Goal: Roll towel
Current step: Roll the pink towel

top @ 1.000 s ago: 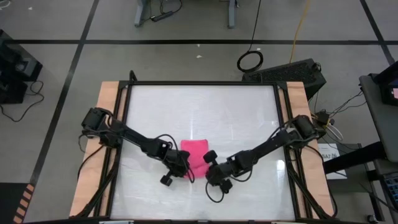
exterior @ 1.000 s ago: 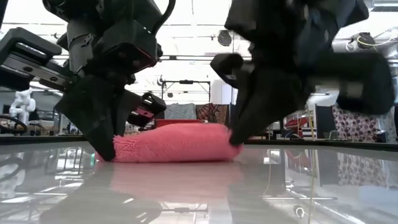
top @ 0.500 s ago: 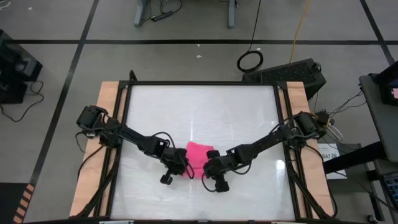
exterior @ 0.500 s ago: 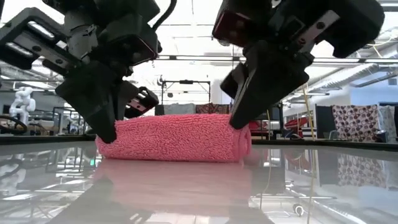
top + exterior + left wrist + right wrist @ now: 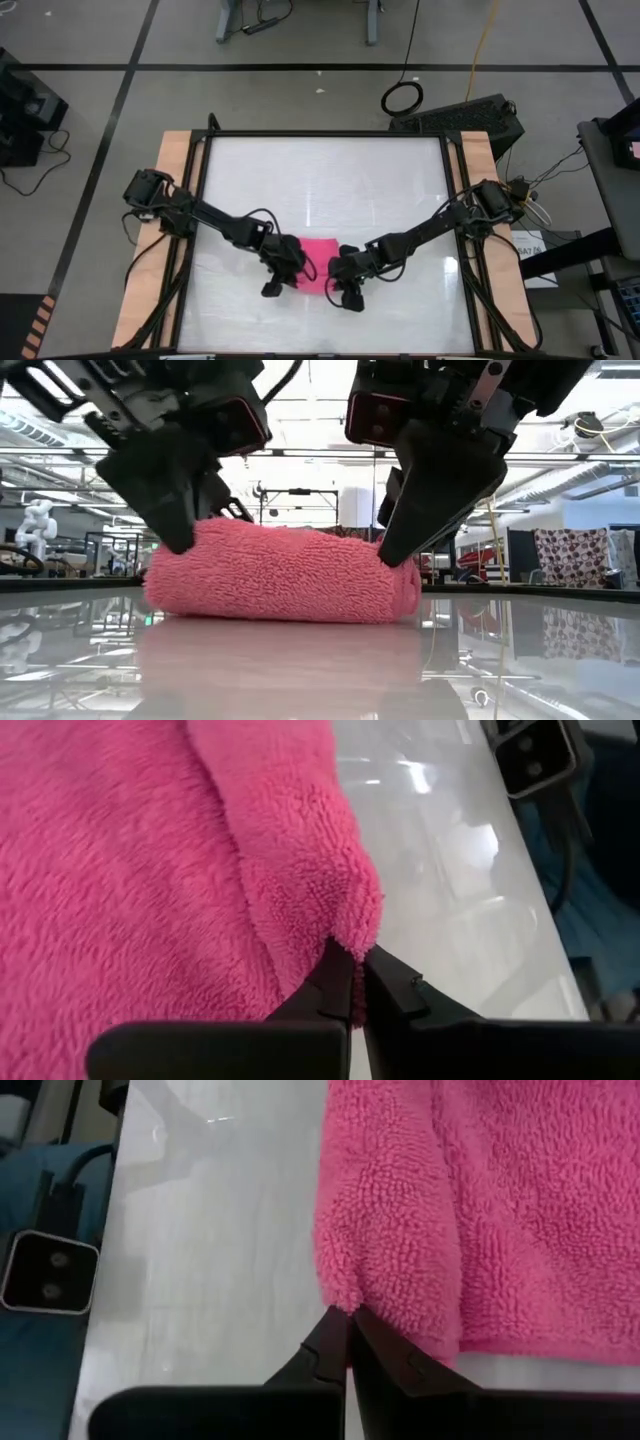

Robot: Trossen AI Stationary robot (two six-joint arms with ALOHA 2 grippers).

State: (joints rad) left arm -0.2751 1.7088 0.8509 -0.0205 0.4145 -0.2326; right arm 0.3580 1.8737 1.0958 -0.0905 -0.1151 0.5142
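On glossy table [image 5: 330, 180], rolled towel [image 5: 280, 573] apparently pinched between left gripper [image 5: 350, 982] and right gripper [image 5: 349, 1332].

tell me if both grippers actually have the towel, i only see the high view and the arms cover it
Observer: Yes. The left gripper is shut on a corner of the pink towel.
Operator: and the right one
Observer: The right gripper is shut on the towel's other end corner.
Operator: is it rolled or flat
Observer: In the low view it is a thick roll lying on the table, with a gripper at each end.
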